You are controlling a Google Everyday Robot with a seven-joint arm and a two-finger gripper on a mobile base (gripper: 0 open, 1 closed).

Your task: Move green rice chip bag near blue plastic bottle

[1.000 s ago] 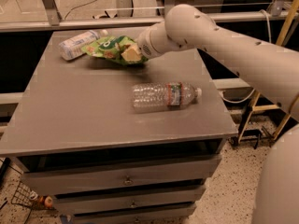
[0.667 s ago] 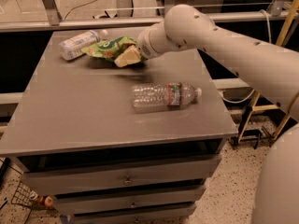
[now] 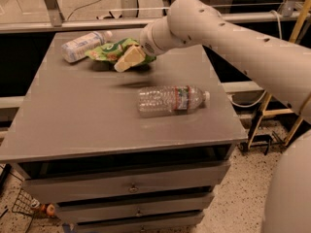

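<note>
The green rice chip bag [image 3: 109,51] lies on the far left part of the table. My gripper [image 3: 129,58] is open over the bag's right end, and its beige fingers [image 3: 131,56] lie across the bag. The blue plastic bottle [image 3: 81,45] lies on its side at the far left of the table, cap pointing right. It is right beside the bag's left end. My arm [image 3: 218,38] reaches in from the right.
A longer clear ribbed bottle [image 3: 171,99] with a red-marked label lies on its side mid-table, nearer the front right. The grey table [image 3: 73,120] has drawers below. Yellow stand legs [image 3: 265,115] are on the floor to the right.
My gripper has opened wider and risen a little over the green bag. Both bottles stayed put.
</note>
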